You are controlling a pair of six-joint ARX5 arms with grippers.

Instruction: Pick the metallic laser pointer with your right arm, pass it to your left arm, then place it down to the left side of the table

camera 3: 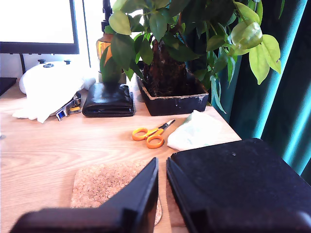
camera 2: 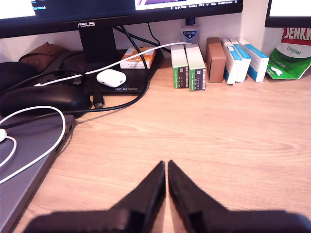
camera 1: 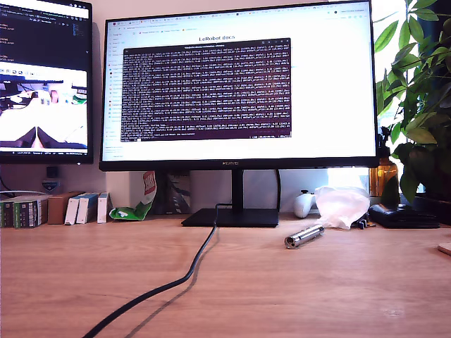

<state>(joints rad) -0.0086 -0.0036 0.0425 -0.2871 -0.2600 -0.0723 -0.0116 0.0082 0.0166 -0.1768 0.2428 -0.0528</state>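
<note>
The metallic laser pointer (camera 1: pixel 304 236) lies on the wooden table (camera 1: pixel 296 296), right of centre in the exterior view, slanting toward a crumpled clear plastic bag. No arm shows in the exterior view. My first gripper (camera 2: pixel 166 167) is shut, its black fingers meeting just above bare wood, with nothing between them. My second gripper (camera 3: pixel 162 165) is shut too, over a cork coaster (camera 3: pixel 104 187). The pointer appears in neither wrist view.
A black cable (camera 1: pixel 173 282) runs from the monitor stand (camera 1: pixel 232 215) toward the front edge. Small boxes (camera 1: pixel 49 210) line the back at the exterior view's left. A potted plant (camera 1: pixel 423 105), black pouch (camera 3: pixel 109 99) and plastic bag (camera 3: pixel 233 184) crowd the exterior view's right.
</note>
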